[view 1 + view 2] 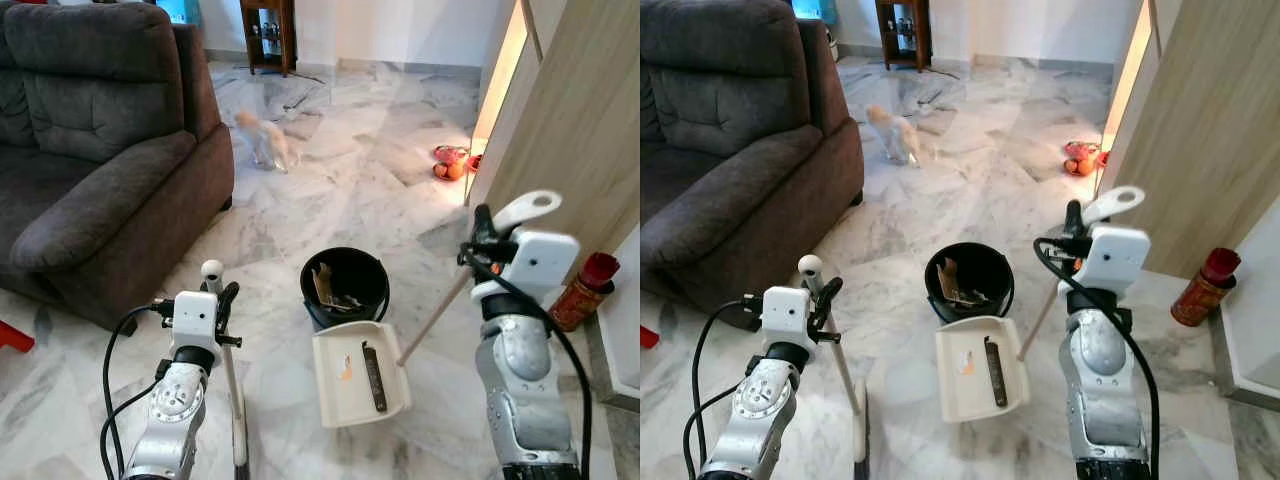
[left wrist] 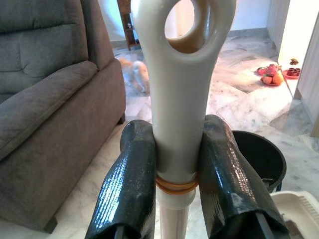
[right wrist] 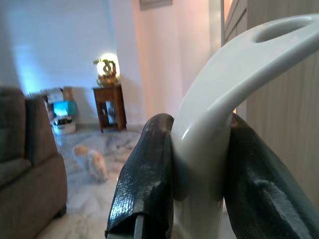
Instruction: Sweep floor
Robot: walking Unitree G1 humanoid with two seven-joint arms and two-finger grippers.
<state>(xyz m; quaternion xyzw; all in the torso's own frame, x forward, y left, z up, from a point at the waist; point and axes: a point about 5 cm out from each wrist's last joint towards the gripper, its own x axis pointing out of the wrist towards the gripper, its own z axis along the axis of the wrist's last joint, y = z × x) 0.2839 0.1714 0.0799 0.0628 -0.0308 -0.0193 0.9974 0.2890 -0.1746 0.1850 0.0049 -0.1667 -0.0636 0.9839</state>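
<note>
Left gripper [image 2: 177,174]: clamping broom handle [image 1: 228,350], head low on floor [image 1: 350,190]. Right gripper [image 3: 199,164]: clamping dustpan handle [image 1: 525,208]. Dustpan [image 1: 345,395]: held up off floor beside black bin [image 1: 345,272], carrying debris. Emptying step seemingly pending, calling for lifting and tipping over bin.

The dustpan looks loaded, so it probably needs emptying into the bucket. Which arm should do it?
Right. The right gripper already clamps the dustpan handle, and the dustpan is right by the black bucket. The left gripper holds the broom.
</note>
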